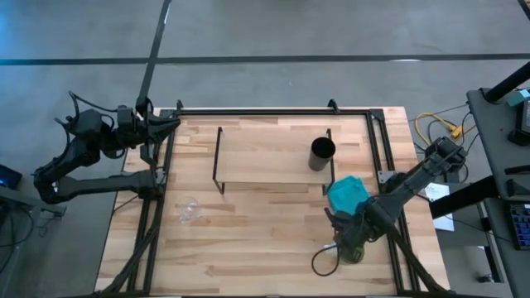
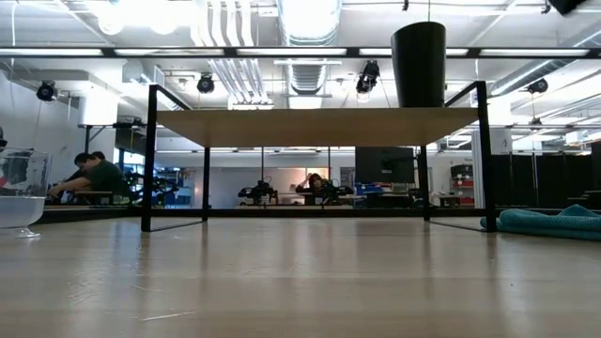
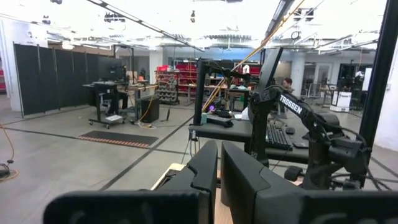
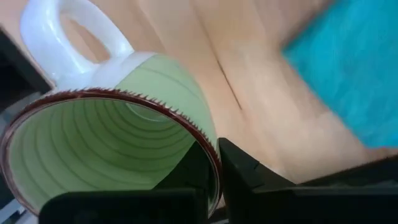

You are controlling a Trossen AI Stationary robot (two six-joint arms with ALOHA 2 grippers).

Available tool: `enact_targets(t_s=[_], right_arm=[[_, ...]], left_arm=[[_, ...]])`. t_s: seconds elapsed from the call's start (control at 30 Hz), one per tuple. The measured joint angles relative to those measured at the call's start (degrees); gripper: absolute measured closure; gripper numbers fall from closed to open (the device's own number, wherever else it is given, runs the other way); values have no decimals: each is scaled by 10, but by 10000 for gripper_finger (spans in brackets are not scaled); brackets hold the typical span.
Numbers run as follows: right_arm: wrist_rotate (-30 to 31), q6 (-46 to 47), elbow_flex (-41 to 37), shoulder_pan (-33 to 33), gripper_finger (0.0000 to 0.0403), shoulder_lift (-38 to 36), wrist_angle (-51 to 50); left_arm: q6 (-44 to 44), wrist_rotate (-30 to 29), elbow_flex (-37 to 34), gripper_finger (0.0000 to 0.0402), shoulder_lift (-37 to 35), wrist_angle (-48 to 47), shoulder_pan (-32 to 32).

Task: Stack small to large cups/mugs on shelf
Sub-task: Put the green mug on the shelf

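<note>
The shelf (image 1: 265, 161) (image 2: 319, 126) stands mid-table on thin black legs. The black cup (image 1: 322, 153) (image 2: 419, 64) stands upright on the shelf's right end. The clear glass cup (image 1: 189, 210) (image 2: 21, 195) rests on the tabletop, left of the shelf and nearer. My right gripper (image 1: 351, 242) (image 4: 214, 180) is near the table's near right corner, shut on the light-green mug (image 1: 354, 248) (image 4: 106, 143). The mug's white handle (image 4: 78, 37) points away from the fingers. My left gripper (image 1: 159, 126) (image 3: 219, 171) is parked at the far left corner, shut and touching nothing. My right gripper pinches the green mug's rim (image 4: 211, 146) on the side opposite the handle, one finger inside the mug and one outside its wall. In the wrist view the mug's open mouth faces the camera. Whether its base is on the table I cannot tell.
A blue cloth (image 1: 348, 194) (image 2: 554, 223) lies crumpled on the table just beyond my right gripper, by the shelf's right legs. A dark loop (image 1: 325, 261) of my right arm's cable hangs left of the mug. Black frame rails (image 1: 273, 110) border the table. People sit in the room behind.
</note>
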Motion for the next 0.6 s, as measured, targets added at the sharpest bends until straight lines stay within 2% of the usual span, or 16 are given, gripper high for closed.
enact_targets(t_s=[0.3, 0.6], right_arm=[[63, -109, 122, -80, 390, 0, -88], [149, -227, 236, -157, 390, 0, -89]], left_arm=[[-1, 0, 0, 391, 10, 1, 0], [-1, 0, 0, 391, 41, 0, 0]])
